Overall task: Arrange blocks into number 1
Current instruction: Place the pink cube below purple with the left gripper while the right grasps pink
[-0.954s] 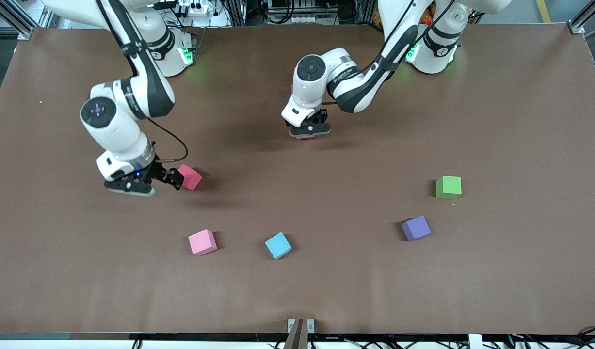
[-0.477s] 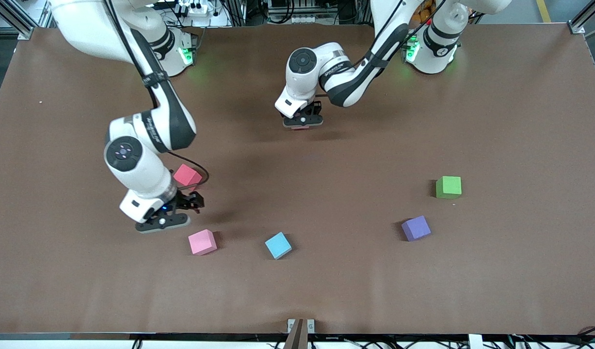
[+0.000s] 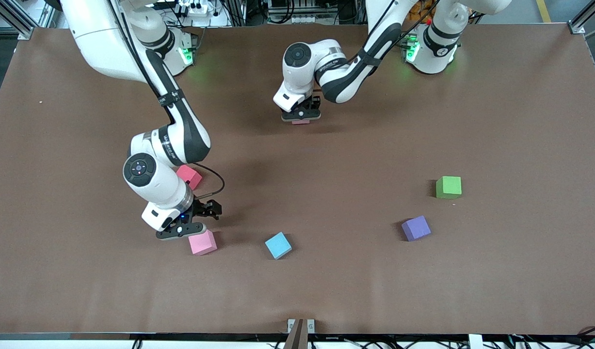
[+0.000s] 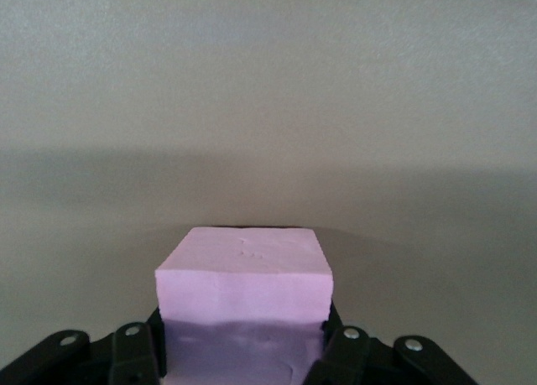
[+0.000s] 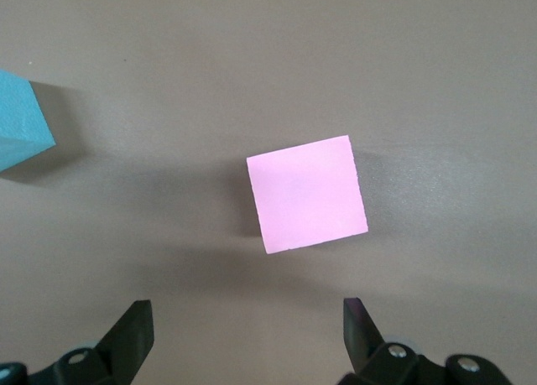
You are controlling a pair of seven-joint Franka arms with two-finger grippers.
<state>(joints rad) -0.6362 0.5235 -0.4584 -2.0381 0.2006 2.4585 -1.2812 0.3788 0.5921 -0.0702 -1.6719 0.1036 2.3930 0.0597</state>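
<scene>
The right arm (image 3: 166,145) carries the right gripper (image 3: 193,220), jaws spread wide and empty, directly above a pink block (image 3: 202,242). The left gripper (image 3: 301,115) clamps a second pink block (image 4: 243,297) low over the table (image 3: 326,291). Judged best practice: rotate the right fingers (image 5: 126,335) parallel to the block's slightly skewed faces, then descend straight.
</scene>
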